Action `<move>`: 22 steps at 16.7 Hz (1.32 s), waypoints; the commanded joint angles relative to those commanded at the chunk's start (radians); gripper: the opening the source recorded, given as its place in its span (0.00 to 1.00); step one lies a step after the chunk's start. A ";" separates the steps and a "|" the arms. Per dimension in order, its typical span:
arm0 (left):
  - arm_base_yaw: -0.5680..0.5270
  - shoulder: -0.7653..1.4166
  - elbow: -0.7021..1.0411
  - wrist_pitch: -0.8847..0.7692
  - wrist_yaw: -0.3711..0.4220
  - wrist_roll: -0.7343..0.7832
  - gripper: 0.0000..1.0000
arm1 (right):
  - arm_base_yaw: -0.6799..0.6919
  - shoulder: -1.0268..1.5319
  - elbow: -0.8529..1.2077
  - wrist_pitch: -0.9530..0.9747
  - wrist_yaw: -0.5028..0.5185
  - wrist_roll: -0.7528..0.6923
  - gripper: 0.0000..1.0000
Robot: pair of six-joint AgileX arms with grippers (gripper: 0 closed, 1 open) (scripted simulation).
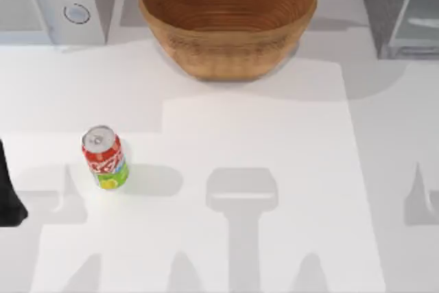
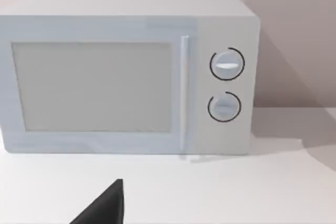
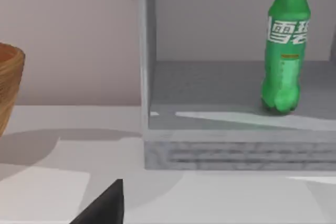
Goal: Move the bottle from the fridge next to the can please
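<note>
Upright, slim green plastic bottle (image 3: 284, 51) inside fridge (image 3: 236, 150).

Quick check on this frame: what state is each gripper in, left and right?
Left gripper: cannot be told; it holds nothing, parked at the table's left edge.
Right gripper: cannot be told; it holds nothing, facing the fridge with the bottle inside.

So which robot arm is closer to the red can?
Left. The left arm sits at the table's left edge, just left of the can. The right arm is off by the fridge, its wrist view facing the bottle inside.
</note>
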 joint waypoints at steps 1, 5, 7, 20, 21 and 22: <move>0.000 0.000 0.000 0.000 0.000 0.000 1.00 | 0.000 0.000 0.000 0.000 0.000 0.000 1.00; 0.000 0.000 0.000 0.000 0.000 0.000 1.00 | -0.014 0.062 0.047 0.051 -0.007 0.000 1.00; 0.000 0.000 0.000 0.000 0.000 0.000 1.00 | -0.031 0.157 0.110 0.119 -0.019 0.001 1.00; 0.000 0.000 0.000 0.000 0.000 0.000 1.00 | -0.194 1.532 0.727 0.791 -0.171 0.007 1.00; 0.000 0.000 0.000 0.000 0.000 0.000 1.00 | -0.206 1.640 0.773 0.842 -0.182 0.007 1.00; 0.000 0.000 0.000 0.000 0.000 0.000 1.00 | -0.218 1.740 0.816 0.889 -0.192 0.007 1.00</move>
